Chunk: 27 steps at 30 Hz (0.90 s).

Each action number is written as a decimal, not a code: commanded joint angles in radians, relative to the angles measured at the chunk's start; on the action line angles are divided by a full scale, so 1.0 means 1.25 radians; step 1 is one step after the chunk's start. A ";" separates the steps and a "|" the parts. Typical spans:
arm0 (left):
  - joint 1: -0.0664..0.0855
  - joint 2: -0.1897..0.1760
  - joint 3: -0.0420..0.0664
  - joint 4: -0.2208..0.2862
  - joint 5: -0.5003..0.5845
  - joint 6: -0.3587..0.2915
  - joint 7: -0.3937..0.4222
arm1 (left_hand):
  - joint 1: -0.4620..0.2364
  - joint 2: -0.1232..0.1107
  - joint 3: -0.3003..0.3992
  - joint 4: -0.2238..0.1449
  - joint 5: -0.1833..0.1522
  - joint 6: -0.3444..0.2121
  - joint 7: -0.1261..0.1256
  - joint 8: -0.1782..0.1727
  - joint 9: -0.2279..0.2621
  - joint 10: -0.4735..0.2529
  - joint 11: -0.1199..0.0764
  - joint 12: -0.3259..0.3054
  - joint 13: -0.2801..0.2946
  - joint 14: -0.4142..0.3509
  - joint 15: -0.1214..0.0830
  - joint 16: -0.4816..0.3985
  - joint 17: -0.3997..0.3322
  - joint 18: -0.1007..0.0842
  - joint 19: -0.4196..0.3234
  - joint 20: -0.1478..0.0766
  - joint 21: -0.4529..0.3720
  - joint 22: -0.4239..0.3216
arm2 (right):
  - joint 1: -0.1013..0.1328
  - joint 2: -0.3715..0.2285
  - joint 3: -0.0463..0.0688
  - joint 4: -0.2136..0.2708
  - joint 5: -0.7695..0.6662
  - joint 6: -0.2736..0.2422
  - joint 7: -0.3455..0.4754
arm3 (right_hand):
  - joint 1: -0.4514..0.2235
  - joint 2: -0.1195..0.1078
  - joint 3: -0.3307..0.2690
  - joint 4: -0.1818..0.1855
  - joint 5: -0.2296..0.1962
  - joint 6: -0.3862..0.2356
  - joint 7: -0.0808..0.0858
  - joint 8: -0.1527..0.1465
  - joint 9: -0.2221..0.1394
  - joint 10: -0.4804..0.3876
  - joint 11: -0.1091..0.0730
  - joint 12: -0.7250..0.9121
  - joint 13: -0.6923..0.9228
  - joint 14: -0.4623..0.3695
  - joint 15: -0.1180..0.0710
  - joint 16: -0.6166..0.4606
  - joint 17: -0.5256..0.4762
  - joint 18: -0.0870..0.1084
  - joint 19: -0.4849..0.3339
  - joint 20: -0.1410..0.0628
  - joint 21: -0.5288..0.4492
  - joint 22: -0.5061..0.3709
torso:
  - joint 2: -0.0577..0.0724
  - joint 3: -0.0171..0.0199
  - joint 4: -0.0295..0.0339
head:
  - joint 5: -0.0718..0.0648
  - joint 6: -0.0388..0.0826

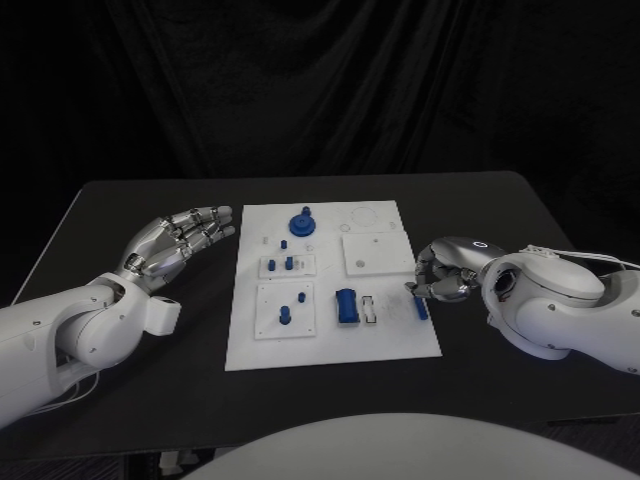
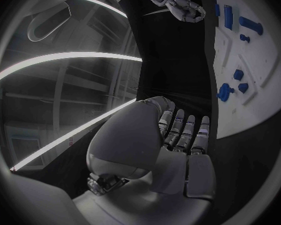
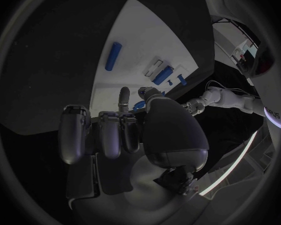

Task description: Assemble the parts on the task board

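A blue peg lies near the task board's right edge, long axis along that edge, just below the right hand, curled empty; the left hand hovers open.

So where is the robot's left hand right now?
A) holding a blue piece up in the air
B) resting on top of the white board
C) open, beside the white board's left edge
C: in the head view the left hand sits with fingers spread and nothing in it, just off the left edge of the task board.
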 commanded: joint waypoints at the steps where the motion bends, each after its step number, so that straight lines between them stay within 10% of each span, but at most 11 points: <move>1: -0.001 0.000 0.001 0.001 0.004 0.005 0.001 | -0.001 0.005 0.004 0.001 0.000 0.004 0.042 0.004 0.001 0.005 -0.001 0.003 -0.001 0.004 -0.001 0.003 0.001 -0.006 0.004 0.002 -0.001 -0.001 | -0.007 0.005 0.000 -0.008 -0.077 0.020 -0.053 | -0.007 0.001 -0.004 0.020 -0.042 0.002 0.004 -0.006 -0.004 0.082 0.004 0.002 0.211 0.071 0.004 0.004 0.133 -0.004 0.051 0.003 0.002 0.173 | -0.001 0.0011 -0.0005 | -0.003 0.000; 13: -0.001 0.001 0.001 -0.002 0.004 0.009 -0.003 | -0.001 0.005 0.005 0.001 -0.001 0.004 0.043 0.004 0.001 0.005 0.000 0.003 -0.001 0.003 -0.001 0.002 0.001 -0.006 0.003 0.002 -0.001 -0.002 | -0.026 0.023 0.000 -0.034 -0.086 0.030 -0.066 | -0.068 0.019 -0.017 0.026 -0.117 0.007 0.010 -0.021 -0.021 0.082 0.010 0.002 0.211 0.071 0.009 0.005 0.135 -0.005 0.053 0.008 0.006 0.174 | 0.000 0.0028 0.0006 | -0.004 0.000; 27: -0.002 0.001 0.001 -0.004 0.004 0.011 -0.007 | -0.001 0.005 0.005 0.001 -0.001 0.004 0.043 0.004 0.001 0.005 0.000 0.002 -0.002 0.002 -0.001 -0.001 0.000 -0.006 0.003 0.002 -0.001 -0.003 | -0.046 0.038 0.000 -0.055 -0.087 0.055 -0.074 | -0.063 0.014 -0.019 0.024 -0.126 0.004 0.020 -0.072 -0.060 0.082 0.019 0.002 0.211 0.068 0.016 0.002 0.121 -0.002 0.050 0.014 -0.005 0.171 | -0.001 0.0011 0.0015 | 0.001 0.000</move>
